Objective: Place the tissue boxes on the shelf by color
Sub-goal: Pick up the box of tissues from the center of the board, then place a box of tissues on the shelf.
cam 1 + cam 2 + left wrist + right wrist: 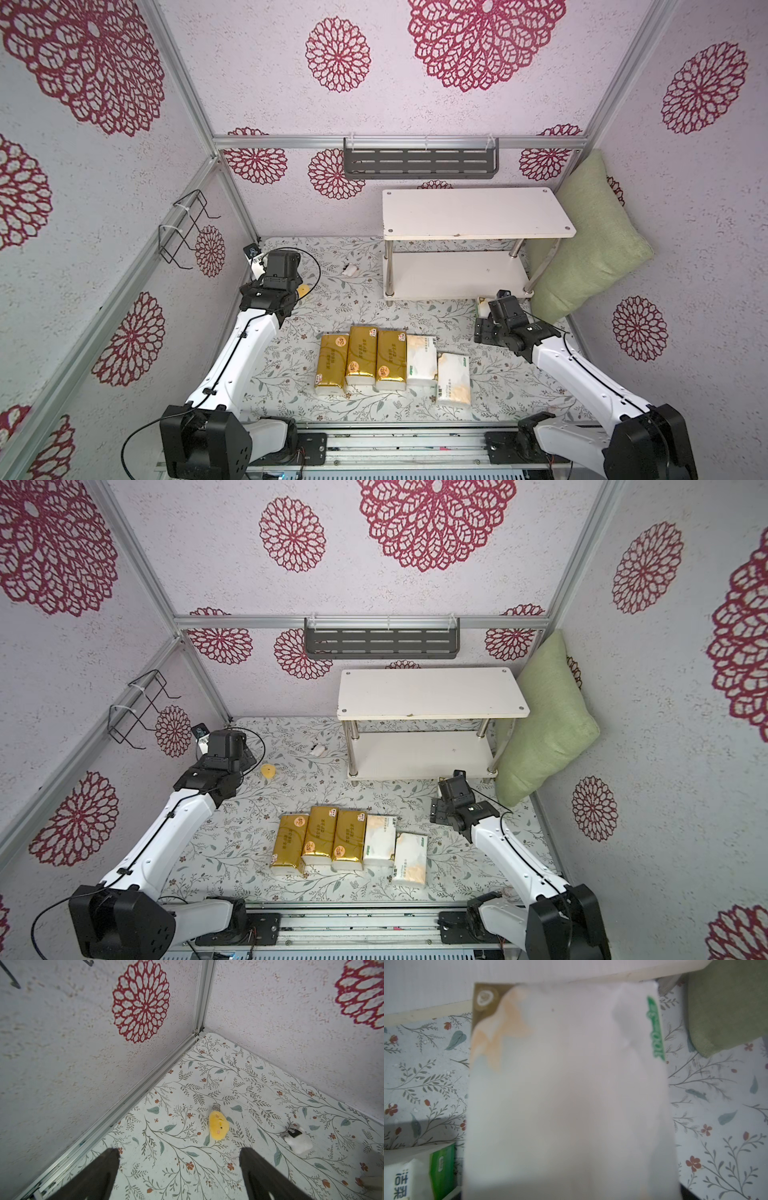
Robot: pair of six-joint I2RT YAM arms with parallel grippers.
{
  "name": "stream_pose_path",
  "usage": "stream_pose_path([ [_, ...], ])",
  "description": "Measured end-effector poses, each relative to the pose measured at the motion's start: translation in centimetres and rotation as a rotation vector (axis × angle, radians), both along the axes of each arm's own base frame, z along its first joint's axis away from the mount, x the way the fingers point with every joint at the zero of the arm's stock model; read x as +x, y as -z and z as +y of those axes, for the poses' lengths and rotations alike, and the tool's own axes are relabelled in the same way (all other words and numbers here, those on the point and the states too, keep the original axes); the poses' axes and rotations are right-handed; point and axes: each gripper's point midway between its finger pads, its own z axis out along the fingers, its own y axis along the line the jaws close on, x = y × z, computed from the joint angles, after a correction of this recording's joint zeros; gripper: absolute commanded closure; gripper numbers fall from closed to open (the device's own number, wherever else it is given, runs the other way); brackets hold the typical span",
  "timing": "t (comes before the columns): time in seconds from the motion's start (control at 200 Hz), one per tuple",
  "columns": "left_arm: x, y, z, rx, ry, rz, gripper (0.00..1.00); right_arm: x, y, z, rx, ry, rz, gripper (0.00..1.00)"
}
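Three gold tissue boxes (360, 354) lie side by side at the middle of the table, with two white ones (422, 360) (454, 384) to their right. My right gripper (487, 309) is at the front right corner of the shelf (478, 212), by its lower board (457, 274). It is shut on a third white tissue box (566, 1084), which fills the right wrist view and hides the jaws. Only that box's corner (482, 304) shows in a top view. My left gripper (179, 1151) hangs open and holds nothing, near the back left corner.
A green cushion (590, 241) leans against the right wall beside the shelf. A yellow plush toy (218, 1127) and a small white thing (299, 1139) lie on the floral cloth at the back left. A grey slotted rack (419, 162) and a black wire rack (183, 226) hang on the walls.
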Motion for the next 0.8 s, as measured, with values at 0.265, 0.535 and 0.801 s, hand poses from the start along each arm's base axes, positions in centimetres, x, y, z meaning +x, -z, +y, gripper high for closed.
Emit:
stream_pose_path([
  [0.265,0.0,0.1,0.0,0.001,0.0,0.003,0.03,1.3,-1.2,-1.2,-0.038,-0.016,-0.019,0.13],
  [0.535,0.0,0.1,0.0,0.001,-0.001,0.003,0.03,2.0,-1.3,-2.3,-0.055,-0.038,-0.014,0.14],
  [0.801,0.2,-0.4,0.0,0.0,-0.001,-0.009,0.03,3.4,-1.4,-2.9,-0.054,-0.072,-0.023,0.14],
])
